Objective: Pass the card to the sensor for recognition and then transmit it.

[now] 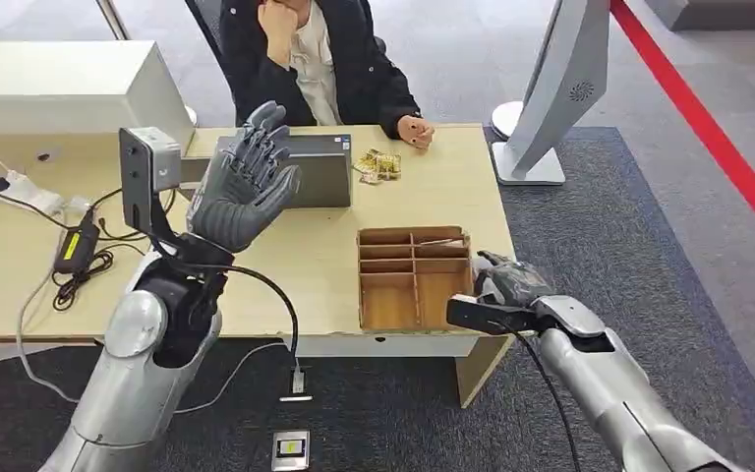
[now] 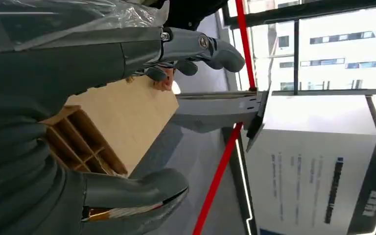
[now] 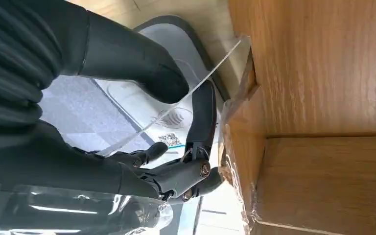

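Currently left hand (image 1: 243, 177) raised above the desk (image 1: 305, 256), fingers spread, holding nothing, in front of the grey box (image 1: 315, 167). Divided wooden tray (image 1: 413, 278) sits mid-desk. Right hand (image 1: 508, 285) at the tray's right edge, pinching a pale card (image 3: 176, 110) between thumb and fingers. Person seated behind desk.

Office, desk (image 1: 315, 258), carpet (image 1: 600, 246), seated person (image 1: 315, 59)
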### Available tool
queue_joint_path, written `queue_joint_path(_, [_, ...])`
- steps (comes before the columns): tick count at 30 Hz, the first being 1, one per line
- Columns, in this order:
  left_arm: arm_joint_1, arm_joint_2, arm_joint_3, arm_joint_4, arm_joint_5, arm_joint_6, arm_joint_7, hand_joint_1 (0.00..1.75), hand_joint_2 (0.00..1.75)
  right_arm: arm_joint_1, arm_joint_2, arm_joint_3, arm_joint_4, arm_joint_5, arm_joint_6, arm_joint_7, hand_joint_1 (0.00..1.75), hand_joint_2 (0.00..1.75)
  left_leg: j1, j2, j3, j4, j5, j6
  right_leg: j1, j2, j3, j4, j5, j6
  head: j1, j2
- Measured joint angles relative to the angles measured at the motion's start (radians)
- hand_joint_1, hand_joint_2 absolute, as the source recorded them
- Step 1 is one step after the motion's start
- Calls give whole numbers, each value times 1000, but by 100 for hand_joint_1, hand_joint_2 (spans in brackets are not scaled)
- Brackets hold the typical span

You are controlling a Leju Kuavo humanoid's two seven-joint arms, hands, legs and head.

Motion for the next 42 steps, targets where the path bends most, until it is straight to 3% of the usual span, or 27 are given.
queue_joint_path(11, [0, 0, 0, 0, 1, -1, 7, 0, 175, -1, 3, 5, -5, -16, 16, 27, 175, 175, 0, 0, 1, 0, 0, 0, 0, 0, 1, 0, 0, 0, 0, 0])
queue_joint_path(15, [0, 0, 1, 0, 1, -3, 14, 0, 175, -20, -13, 2, -17, -16, -12, 56, 175, 175, 0, 0, 1, 0, 0, 0, -1, 0, 1, 0, 0, 0, 0, 0])
queue_joint_path(24, [0, 1, 1, 0, 1, -4, 15, 0, 175, -94, -57, -16, -45, 31, -71, 57, 175, 175, -1, 0, 0, 0, 0, 0, -1, 0, 0, 0, 0, 0, 0, 0])
queue_joint_path(35, [-1, -1, -3, 2, 0, 0, -23, 0, 175, -361, -73, -29, -13, 110, -124, -55, 175, 175, -1, 0, 0, 0, 0, 0, -1, 1, 0, 1, 0, 0, 0, 0])
queue_joint_path(42, [-16, -19, -5, 19, 7, -20, -61, 0, 175, -508, 4, -7, 69, 138, -131, -144, 175, 175, -1, 1, 0, 0, 0, 0, -1, 1, -1, 1, 0, 0, 0, 0])
